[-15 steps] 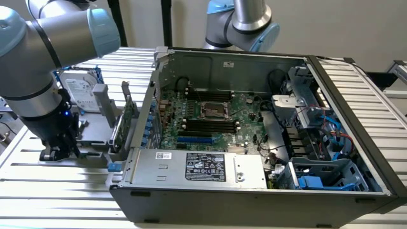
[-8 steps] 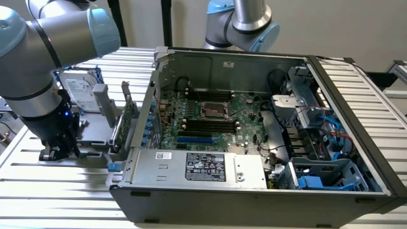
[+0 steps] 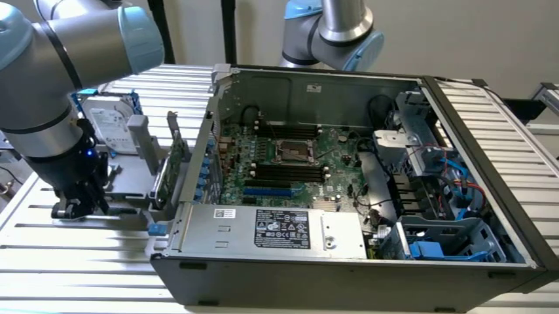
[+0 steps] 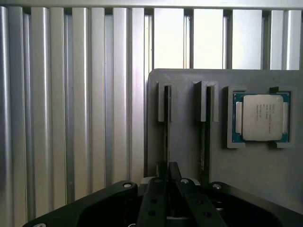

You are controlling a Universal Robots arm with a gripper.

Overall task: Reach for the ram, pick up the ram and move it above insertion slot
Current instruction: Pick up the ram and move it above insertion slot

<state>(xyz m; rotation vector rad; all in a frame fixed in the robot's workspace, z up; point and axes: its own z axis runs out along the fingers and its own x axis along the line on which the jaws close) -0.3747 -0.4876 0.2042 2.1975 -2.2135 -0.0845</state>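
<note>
Jaws clamp the ram (image 4: 166,124) (edge-up in the grey holder (image 4: 184,142)), its long axis running straight away from them.

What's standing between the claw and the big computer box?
A green card stands upright between the claw and the computer box, seen in the exterior view.

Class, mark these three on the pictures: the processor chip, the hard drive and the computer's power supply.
processor chip (image 4: 261,117), wrist view, middle of its metal lid.
hard drive (image 3: 109,123), exterior view, on its pale label.
power supply (image 3: 281,229), exterior view, on its black sticker.
</note>
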